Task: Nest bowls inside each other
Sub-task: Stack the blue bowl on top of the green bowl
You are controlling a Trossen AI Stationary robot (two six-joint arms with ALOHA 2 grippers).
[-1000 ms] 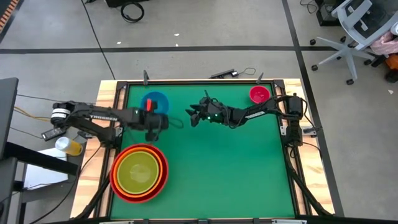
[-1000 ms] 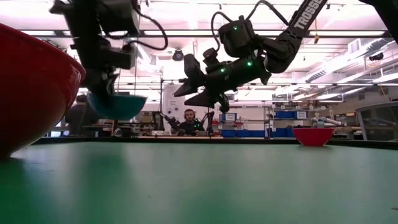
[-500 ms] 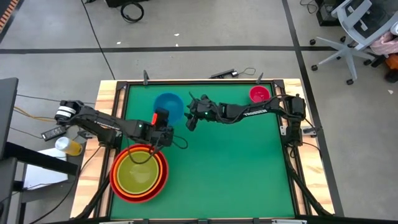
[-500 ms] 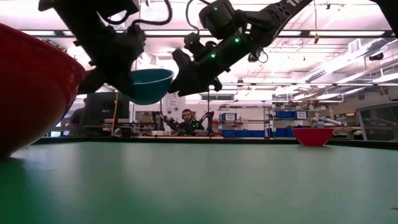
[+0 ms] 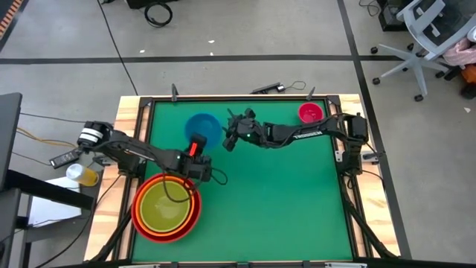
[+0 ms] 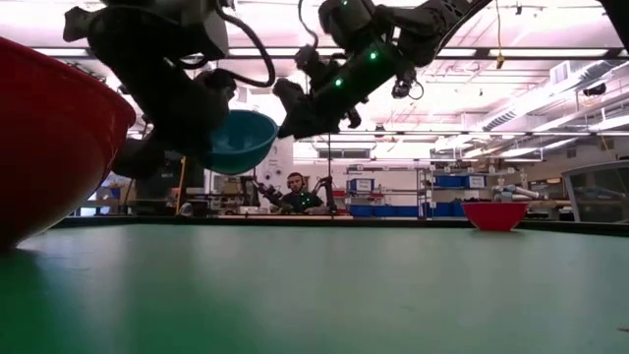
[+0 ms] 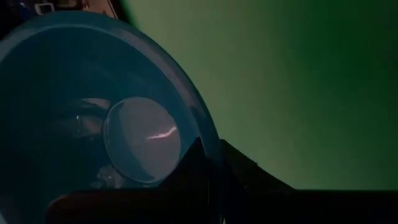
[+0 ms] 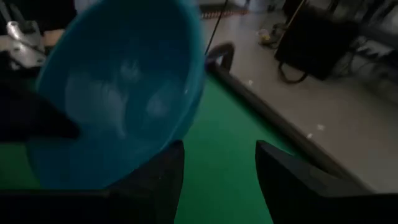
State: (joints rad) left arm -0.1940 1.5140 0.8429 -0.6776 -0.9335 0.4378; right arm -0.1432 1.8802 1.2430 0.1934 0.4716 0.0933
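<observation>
A small blue bowl [image 5: 202, 126] hangs tilted in the air over the table's far left part, with my left gripper [image 5: 199, 146] shut on its rim. My right gripper [image 5: 230, 138] stands open just to the bowl's right, level with it, and touches nothing; in its wrist view the blue bowl [image 8: 118, 93] is close ahead of the fingers. A stack of red, orange and yellow-green bowls [image 5: 167, 207] rests on the table at the near left. A magenta bowl [image 5: 310, 113] sits on its base at the far right. My left gripper pinches the blue bowl's rim [image 7: 208, 148] on the bowl's near side, one finger inside the bowl and one outside the wall. The fingers come from the near left, slanting down. The bowl [image 6: 236, 140] is lifted clear of the table and tipped on its side.
The red bowl's wall [image 6: 54, 138] fills the left of the low view, close to the camera. A raised black frame [image 5: 145, 134] edges the green mat. A person [image 6: 298, 193] sits in the room beyond the far edge. The mat's middle and right are bare green [image 5: 282, 201].
My left gripper has carried the blue bowl a little toward the table's right while its wrist went toward the near edge and rolled; the bowl, level at first, now stands tipped. My right gripper has risen and rolled, still open beside the bowl.
</observation>
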